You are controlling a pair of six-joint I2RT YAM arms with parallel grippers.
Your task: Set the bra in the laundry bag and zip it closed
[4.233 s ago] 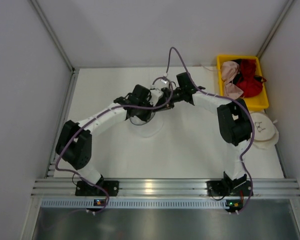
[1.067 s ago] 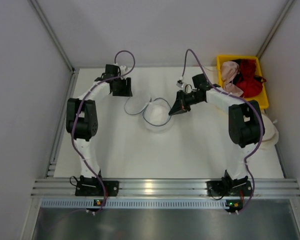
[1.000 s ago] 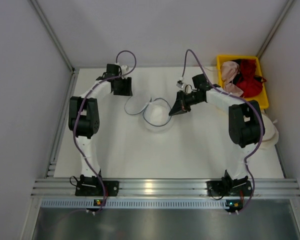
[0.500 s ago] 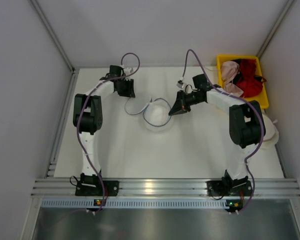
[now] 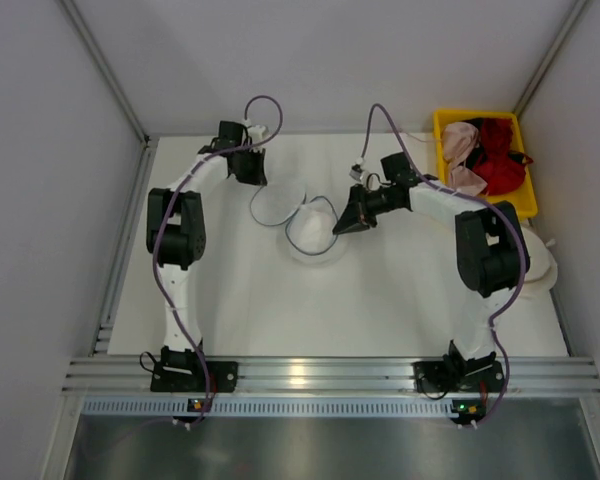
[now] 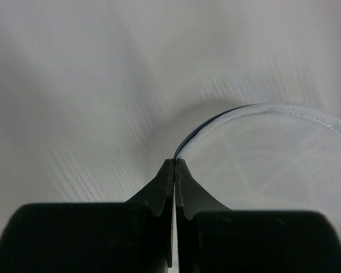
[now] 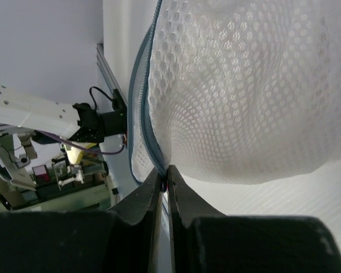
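Note:
The laundry bag (image 5: 315, 240) lies at the middle back of the table, a round white mesh pouch with a thin dark rim. Its upper mesh flap (image 5: 278, 201) is held up towards the back left. My left gripper (image 5: 253, 180) is shut on the flap's dark rim (image 6: 184, 145). My right gripper (image 5: 340, 227) is shut on the zip edge (image 7: 153, 149) at the bag's right side. A white bulge fills the mesh (image 7: 244, 96). I cannot make out the bra itself.
A yellow bin (image 5: 442, 122) at the back right holds a pink garment (image 5: 460, 150) and a red garment (image 5: 500, 165). An opaque cream round pouch (image 5: 530, 262) lies by the right wall, partly behind my right arm.
Both grippers were together over the bag, then parted. In the last second my left gripper moved right along the back and the mesh flap rose into a disc. My right gripper barely moved.

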